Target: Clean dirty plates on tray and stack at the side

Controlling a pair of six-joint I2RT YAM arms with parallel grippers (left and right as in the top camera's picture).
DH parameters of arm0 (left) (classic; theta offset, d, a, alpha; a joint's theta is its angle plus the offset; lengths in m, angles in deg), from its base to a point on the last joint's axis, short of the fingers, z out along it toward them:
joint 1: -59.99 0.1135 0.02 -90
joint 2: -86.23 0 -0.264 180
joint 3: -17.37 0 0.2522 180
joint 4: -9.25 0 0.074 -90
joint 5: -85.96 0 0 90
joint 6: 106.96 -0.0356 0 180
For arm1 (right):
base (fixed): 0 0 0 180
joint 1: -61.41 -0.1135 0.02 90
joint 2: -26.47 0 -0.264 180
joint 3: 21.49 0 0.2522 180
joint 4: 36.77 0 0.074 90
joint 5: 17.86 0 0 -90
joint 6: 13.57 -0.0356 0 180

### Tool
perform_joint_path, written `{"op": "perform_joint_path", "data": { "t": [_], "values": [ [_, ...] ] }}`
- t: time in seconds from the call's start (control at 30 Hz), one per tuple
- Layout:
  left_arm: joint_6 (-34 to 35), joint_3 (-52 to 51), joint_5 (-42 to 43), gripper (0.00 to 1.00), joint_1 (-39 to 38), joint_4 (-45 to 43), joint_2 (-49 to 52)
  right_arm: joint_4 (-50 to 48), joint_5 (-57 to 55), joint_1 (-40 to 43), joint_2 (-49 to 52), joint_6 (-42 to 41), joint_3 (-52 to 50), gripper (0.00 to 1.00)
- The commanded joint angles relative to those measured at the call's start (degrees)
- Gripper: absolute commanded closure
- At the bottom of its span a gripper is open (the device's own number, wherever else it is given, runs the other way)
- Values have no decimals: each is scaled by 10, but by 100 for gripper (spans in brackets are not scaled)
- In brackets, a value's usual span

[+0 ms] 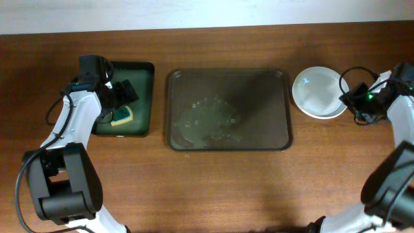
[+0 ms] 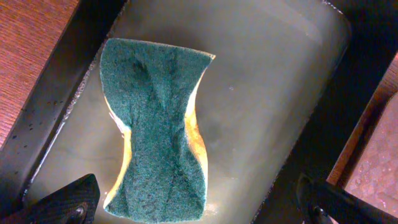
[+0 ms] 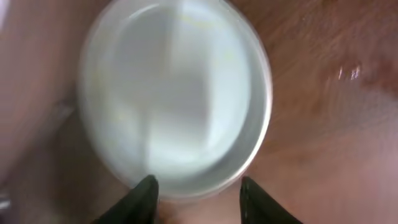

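White plates (image 1: 317,92) sit stacked on the wooden table to the right of the tray (image 1: 259,123); I cannot tell how many. The tray is dark and holds only wet smears. My right gripper (image 1: 354,101) is at the stack's right edge. In the right wrist view its fingers stand apart, open, at the near rim of the top plate (image 3: 174,93), with my right gripper (image 3: 198,190) holding nothing. My left gripper (image 1: 123,97) hangs open over the basin, and in its wrist view my left gripper (image 2: 196,211) straddles the sponge without touching it.
A black basin (image 1: 145,84) with a green bottom stands left of the tray. In it lies a green and yellow sponge (image 1: 121,116), shown close up as the sponge (image 2: 158,124) on the wet basin floor (image 2: 267,93). Bare wood runs along the table's front.
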Motion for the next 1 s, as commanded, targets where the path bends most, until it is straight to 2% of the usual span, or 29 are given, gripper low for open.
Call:
{"op": "perform_joint_path", "data": {
  "t": [0.0, 0.27, 0.33, 0.37, 0.4, 0.5, 0.7, 0.97],
  "values": [
    [-2, 9, 5, 1, 1, 1, -11, 54, 30, 3, -120, 26, 7, 52],
    [-2, 9, 4, 1, 1, 1, -11, 200, 31, -5, -321, 96, -16, 45],
    [-2, 9, 4, 1, 1, 1, -11, 223, 31, -14, -348, 96, -19, 33],
    [-2, 9, 4, 1, 1, 1, -11, 244, 31, -20, -358, 96, -19, 7],
    [-2, 9, 4, 1, 1, 1, -11, 276, 31, -28, -367, 96, -19, 2],
    [-2, 9, 4, 1, 1, 1, -11, 354, 30, -48, -367, 96, -19, 2],
    [-2, 9, 4, 1, 2, 1, -11, 354, 25, -49, -345, 96, -19, 2],
    [-2, 9, 4, 1, 1, 1, -11, 354, -49, -50, -318, 96, -19, 1]
  ]
}}
